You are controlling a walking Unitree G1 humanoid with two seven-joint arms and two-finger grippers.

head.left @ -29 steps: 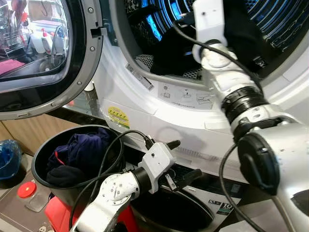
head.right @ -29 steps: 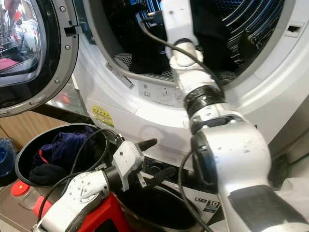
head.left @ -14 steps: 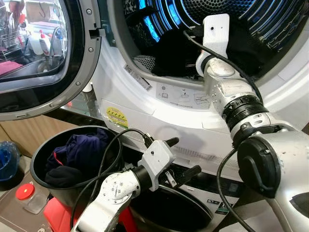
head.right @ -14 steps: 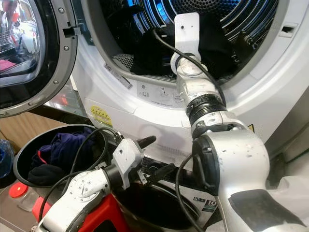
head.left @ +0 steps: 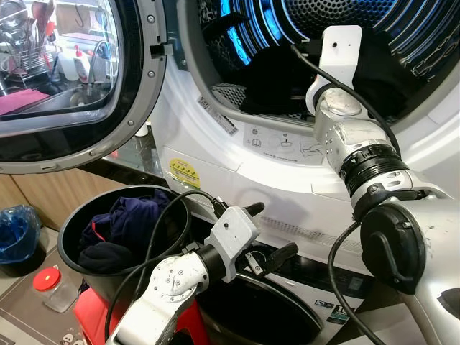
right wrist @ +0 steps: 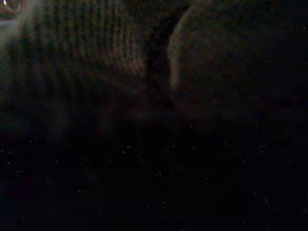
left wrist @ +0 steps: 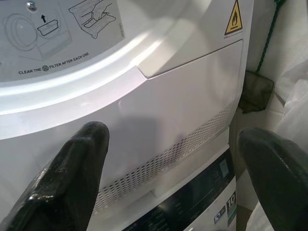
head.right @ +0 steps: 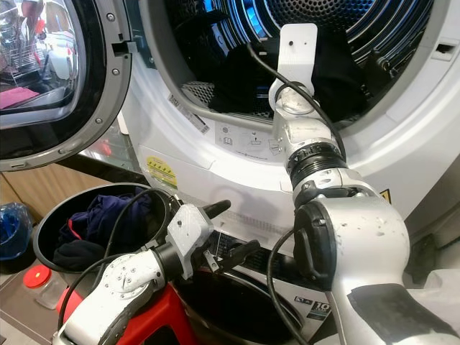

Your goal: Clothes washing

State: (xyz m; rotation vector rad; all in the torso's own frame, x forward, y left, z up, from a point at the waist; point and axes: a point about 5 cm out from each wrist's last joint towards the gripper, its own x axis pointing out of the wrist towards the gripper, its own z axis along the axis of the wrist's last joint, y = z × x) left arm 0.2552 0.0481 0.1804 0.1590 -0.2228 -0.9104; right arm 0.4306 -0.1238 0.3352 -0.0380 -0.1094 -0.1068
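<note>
1. Left eye view: The dryer (head.left: pixel 237 154) is the landmark, a white front-loading machine with its round opening facing the camera. Its door (head.left: pixel 72 86) is swung wide open to the left of the opening. A dark pile of clothes (head.left: pixel 277 86) lies inside the drum. Below and left of the opening stands a black bucket (head.left: pixel 72 230) holding dark blue and black clothing (head.left: pixel 118 226). A red-lidded jar (head.left: pixel 52 280) and a blue bag (head.left: pixel 16 230) sit left of the bucket. A second machine's dark round door (head.left: pixel 266 316) lies directly under the dryer.

2. Right eye view: The right arm (head.right: pixel 309 154) rises from the lower right and reaches over the rim into the opening; its wrist is inside the drum, just beside the clothes there. The left gripper (head.right: pixel 230 230) is held low in front of the dryer's lower panel, beside the bucket, fingers spread apart and empty.

3. Left wrist view: Two black fingers (left wrist: pixel 67 178) stand wide apart, holding nothing. Between them shows the dryer's white lower panel with a perforated vent strip (left wrist: pixel 163 163). A yellow warning triangle (left wrist: pixel 234 19) sits above it.

4. Right wrist view: The picture is very dark; vague rounded shapes are visible. The finger state of the right gripper cannot be determined.
</note>
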